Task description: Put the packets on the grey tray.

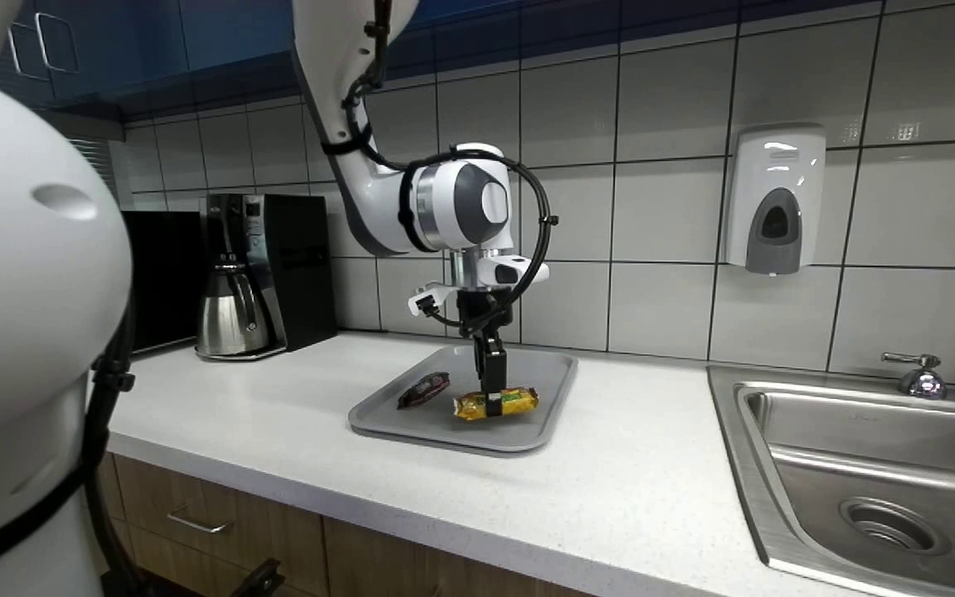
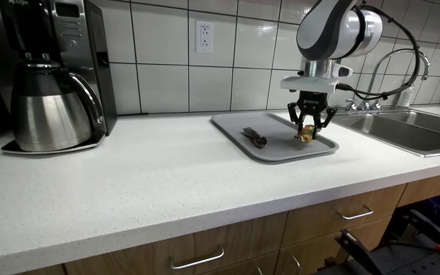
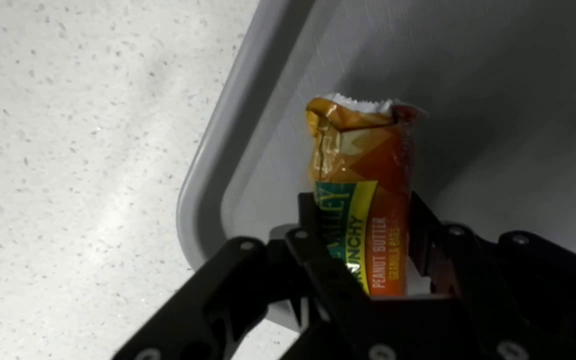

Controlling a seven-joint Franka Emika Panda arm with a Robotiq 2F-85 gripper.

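Note:
The grey tray [image 1: 436, 424] lies on the counter and also shows in an exterior view [image 2: 269, 121] and in the wrist view [image 3: 263, 155]. A dark brown packet [image 1: 424, 390] lies on its left part, seen also in an exterior view [image 2: 255, 138]. It is out of the wrist view. My gripper [image 1: 493, 401] points straight down over the tray. Its fingers are shut on the sides of a yellow-orange granola bar packet [image 3: 363, 155], also seen in both exterior views [image 1: 519, 401] [image 2: 304, 134]. The packet is at or just above the tray; I cannot tell whether it touches.
A metal sink [image 1: 884, 464] with a faucet is to the right of the tray. A coffee maker with a steel carafe [image 2: 52, 114] stands at the left end. The tiled wall [image 1: 660, 307] with a soap dispenser [image 1: 778, 199] is behind. The white counter [image 2: 147, 172] surrounds the tray.

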